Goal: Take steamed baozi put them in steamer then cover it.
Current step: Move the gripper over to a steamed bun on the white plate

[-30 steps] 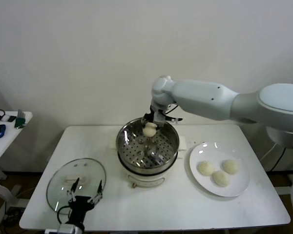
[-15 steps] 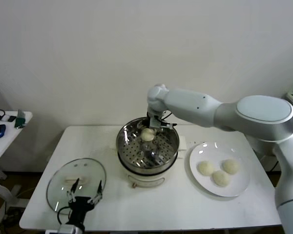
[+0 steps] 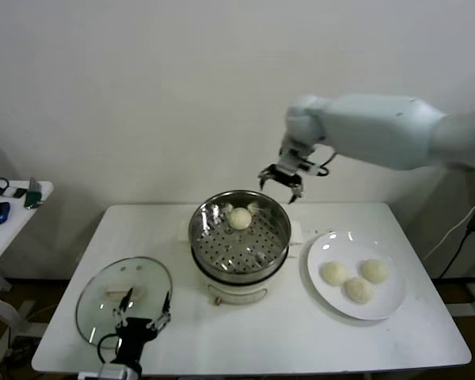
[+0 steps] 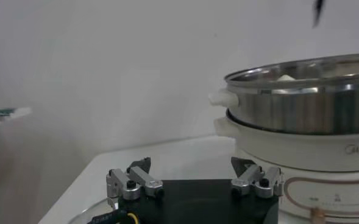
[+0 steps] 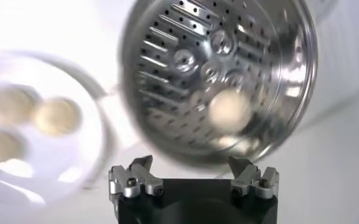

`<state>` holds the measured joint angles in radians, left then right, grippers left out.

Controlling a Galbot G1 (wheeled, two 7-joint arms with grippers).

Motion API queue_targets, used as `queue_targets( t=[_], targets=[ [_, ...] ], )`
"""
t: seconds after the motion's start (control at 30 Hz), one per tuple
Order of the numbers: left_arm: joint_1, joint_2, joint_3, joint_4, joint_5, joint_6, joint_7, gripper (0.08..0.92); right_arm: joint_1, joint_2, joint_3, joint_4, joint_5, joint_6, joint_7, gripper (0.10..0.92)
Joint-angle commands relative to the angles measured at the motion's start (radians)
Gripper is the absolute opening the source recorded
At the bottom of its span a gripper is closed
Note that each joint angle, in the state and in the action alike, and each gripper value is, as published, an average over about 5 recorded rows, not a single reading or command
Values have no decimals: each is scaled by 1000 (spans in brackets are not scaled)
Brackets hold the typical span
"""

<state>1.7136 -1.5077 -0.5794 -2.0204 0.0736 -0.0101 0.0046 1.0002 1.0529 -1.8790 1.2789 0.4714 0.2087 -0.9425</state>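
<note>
One bun (image 3: 240,218) lies alone on the perforated floor of the steamer (image 3: 222,245), toward the back wall; nothing touches it. The steamer sits mid-table on its cream pot base (image 3: 236,292).

Right gripper (image 3: 282,181) hangs in the air above and behind the steamer's far right rim, clear of it. Jaws spread wide, nothing between them. The right wrist view looks down into the basket, with the bun (image 5: 230,108) resting on the holes.

Three buns (image 3: 353,279) sit clustered on the white plate (image 3: 384,304), which is on the table (image 3: 301,332) just right of the steamer.

The lid (image 3: 103,297) lies flat at the front left of the table, bar handle up, well apart from the steamer.

Left gripper (image 3: 142,317) is low at the near edge of the lid, over its glass. Jaws wide, holding nothing.

Side table (image 3: 4,214) at far left carries a few small items.
</note>
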Motion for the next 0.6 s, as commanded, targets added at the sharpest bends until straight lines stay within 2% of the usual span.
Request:
queue_targets(
  t=[0.03,0.23,0.6],
  targets=[
    [0,1,-2,-4,-2,1,0,823,130,-370,-241,345,260,-489,82,823],
    [1,3,-8,-1,-5,0,0,823,-138,-432,-74,314,140,-553,135,823],
    [4,0,-13,15,0,-5,-1,823,-552,-326,233,6,-29,-535,143,823]
  ],
)
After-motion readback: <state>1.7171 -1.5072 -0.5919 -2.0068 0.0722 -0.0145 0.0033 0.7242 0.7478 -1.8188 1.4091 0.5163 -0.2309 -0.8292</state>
